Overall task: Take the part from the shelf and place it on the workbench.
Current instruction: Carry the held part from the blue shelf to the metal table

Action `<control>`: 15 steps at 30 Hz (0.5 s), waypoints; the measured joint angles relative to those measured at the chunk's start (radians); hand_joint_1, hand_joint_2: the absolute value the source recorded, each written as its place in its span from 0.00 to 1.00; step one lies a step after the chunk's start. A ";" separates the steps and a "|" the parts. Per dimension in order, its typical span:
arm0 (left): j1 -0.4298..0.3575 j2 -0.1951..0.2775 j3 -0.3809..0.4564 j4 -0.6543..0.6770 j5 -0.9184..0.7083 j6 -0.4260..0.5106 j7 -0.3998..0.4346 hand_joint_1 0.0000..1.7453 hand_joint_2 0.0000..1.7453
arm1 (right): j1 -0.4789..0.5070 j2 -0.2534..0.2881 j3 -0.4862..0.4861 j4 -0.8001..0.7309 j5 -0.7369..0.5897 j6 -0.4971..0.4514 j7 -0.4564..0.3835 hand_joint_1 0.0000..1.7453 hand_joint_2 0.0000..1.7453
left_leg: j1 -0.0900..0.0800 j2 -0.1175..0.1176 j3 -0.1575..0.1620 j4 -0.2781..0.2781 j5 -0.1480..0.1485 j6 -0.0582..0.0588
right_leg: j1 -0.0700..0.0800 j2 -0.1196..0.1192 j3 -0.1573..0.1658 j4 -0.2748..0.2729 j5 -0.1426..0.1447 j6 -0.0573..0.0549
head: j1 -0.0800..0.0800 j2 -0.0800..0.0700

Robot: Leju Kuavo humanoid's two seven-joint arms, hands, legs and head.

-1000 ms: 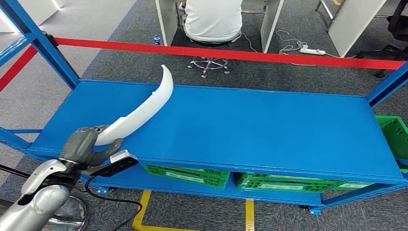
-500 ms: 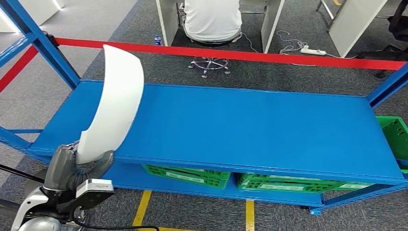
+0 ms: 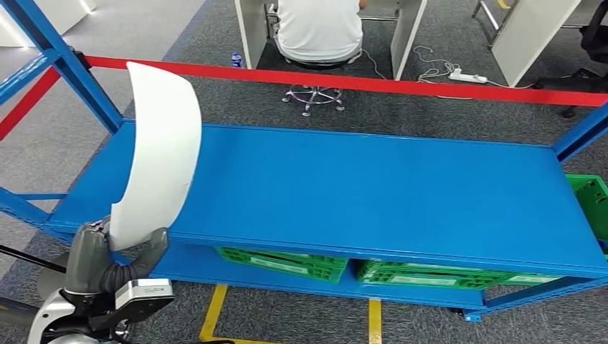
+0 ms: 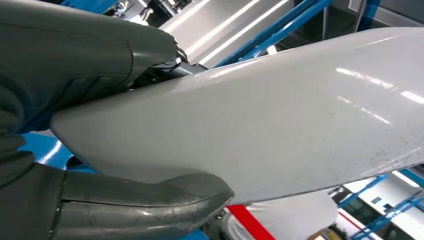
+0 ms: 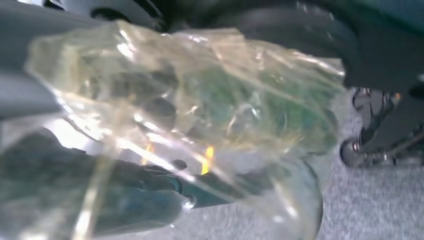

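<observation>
The part (image 3: 158,158) is a long, curved white shell. My left hand (image 3: 107,261) grips its lower end, and the part stands nearly upright in front of the left end of the blue shelf (image 3: 373,186). In the left wrist view the white part (image 4: 280,115) lies between the thick grey thumb (image 4: 140,205) and the fingers (image 4: 85,60). In the right wrist view my right hand (image 5: 100,200) is blurred behind a clear crinkled film, so how its fingers lie is unclear.
Green crates (image 3: 287,261) (image 3: 430,274) sit on the shelf's lower level, and another green crate (image 3: 591,201) is at the right. A red barrier tape (image 3: 358,82) runs behind the shelf. A person (image 3: 319,29) sits at a desk beyond it. A blue post (image 3: 64,64) rises at the left.
My left hand has drawn back off the shelf toward me and up. The part swung from lying low over the shelf's left end to standing upright.
</observation>
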 joint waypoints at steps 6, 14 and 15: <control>-0.026 -0.014 -0.038 0.007 -0.001 -0.001 0.000 1.00 1.00 | 0.037 0.017 -0.070 -0.020 0.009 0.019 0.000 0.00 0.00 | 0.003 0.006 -0.005 -0.009 0.010 0.007 | -0.002 -0.001 -0.104 0.249 -0.117 0.006 | 0.004 0.000; -0.036 -0.020 -0.053 0.012 -0.001 0.001 0.000 1.00 1.00 | 0.046 0.029 -0.107 -0.033 0.024 0.025 0.001 0.00 0.00 | 0.006 0.001 -0.014 0.004 0.028 -0.036 | -0.001 0.001 0.019 -0.010 0.013 -0.018 | 0.004 0.000; -0.037 -0.020 -0.054 0.012 -0.001 0.001 0.000 1.00 1.00 | 0.046 0.031 -0.110 -0.034 0.027 0.028 0.001 0.00 0.00 | 0.007 0.000 -0.018 0.009 0.020 -0.041 | -0.001 0.000 0.015 -0.010 0.018 -0.026 | 0.004 0.000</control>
